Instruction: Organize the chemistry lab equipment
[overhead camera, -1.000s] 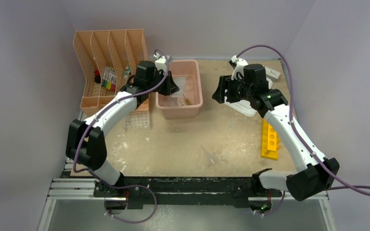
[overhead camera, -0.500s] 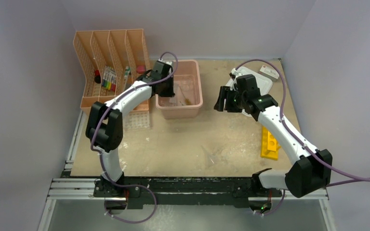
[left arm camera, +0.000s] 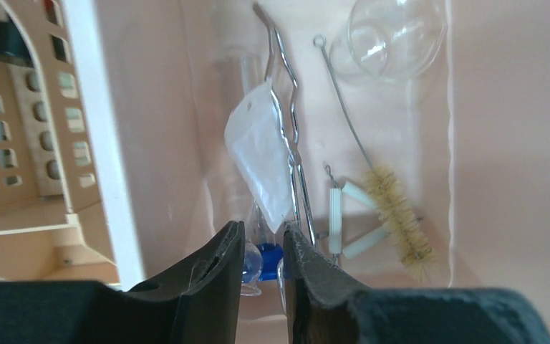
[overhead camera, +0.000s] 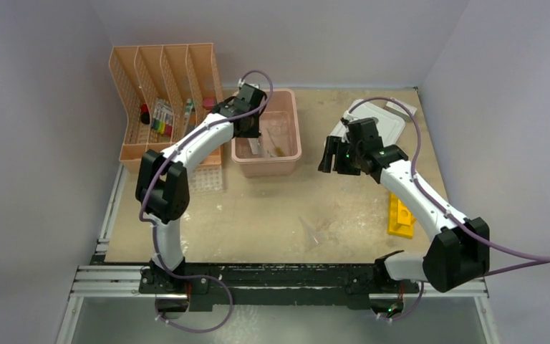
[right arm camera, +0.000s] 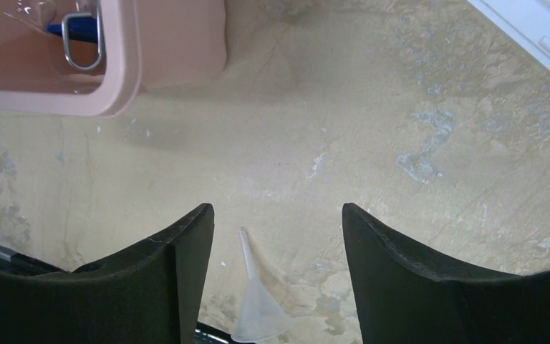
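1. Left tool [left arm camera: 263,231] hangs over the pink bin [left arm camera: 501,143], jaws just a narrow slit apart.
2. Small clear bag [left arm camera: 258,154] and metal forceps [left arm camera: 298,179] lie inside that bin.
3. Right tool [right arm camera: 276,211] gapes wide above the surface [right arm camera: 372,107], with a clear funnel [right arm camera: 258,312] lying below it.

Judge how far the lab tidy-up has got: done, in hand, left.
Done: forceps, tube brush and small bag lie in the pink bin. In hand: nothing; left gripper hangs slightly open over the bin, right gripper open, aimed toward the funnel. Left: funnel, yellow rack, clear tube tray.
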### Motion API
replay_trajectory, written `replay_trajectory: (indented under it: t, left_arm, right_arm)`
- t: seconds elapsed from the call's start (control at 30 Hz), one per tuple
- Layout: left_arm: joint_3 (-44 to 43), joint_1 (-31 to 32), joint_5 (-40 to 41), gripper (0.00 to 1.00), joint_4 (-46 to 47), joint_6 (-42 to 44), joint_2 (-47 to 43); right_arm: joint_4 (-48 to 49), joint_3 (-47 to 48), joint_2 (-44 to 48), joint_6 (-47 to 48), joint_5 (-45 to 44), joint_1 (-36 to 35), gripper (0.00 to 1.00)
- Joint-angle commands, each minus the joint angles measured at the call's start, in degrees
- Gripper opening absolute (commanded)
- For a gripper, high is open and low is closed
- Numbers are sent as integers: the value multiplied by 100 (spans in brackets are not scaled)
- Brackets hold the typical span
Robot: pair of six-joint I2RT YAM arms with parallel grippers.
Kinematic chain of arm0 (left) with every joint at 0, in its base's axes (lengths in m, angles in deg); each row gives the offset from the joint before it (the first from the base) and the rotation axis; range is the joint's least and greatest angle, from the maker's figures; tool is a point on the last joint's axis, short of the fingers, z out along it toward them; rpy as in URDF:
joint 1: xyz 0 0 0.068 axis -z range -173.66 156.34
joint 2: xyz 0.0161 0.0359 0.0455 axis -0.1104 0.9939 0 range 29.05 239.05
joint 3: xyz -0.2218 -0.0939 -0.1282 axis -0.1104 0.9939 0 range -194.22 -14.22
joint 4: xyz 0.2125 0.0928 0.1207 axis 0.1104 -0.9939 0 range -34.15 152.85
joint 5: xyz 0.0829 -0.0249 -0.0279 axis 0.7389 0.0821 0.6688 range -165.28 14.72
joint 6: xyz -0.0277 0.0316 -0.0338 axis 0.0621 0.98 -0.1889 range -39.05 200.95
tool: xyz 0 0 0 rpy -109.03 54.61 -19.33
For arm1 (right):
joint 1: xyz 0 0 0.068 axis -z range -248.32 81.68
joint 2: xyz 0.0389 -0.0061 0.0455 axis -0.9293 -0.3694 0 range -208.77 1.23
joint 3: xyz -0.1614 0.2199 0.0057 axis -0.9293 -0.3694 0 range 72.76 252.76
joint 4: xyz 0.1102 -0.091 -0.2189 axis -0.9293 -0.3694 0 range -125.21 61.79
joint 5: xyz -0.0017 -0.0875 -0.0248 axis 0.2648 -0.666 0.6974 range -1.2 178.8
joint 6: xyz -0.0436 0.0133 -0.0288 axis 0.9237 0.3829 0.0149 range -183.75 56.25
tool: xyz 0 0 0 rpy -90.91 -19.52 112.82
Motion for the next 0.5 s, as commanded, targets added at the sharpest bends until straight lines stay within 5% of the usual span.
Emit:
replay_trajectory:
  t: [0.0, 0.47]
  left_arm:
    - [-516, 76, 399, 26, -149, 177, -312]
    - [809, 104, 250, 32, 1052, 90, -2391]
  right_arm:
    - [14, -160, 28, 139, 43, -22, 69]
    - [-139, -654, -34, 306, -580, -1715, 69]
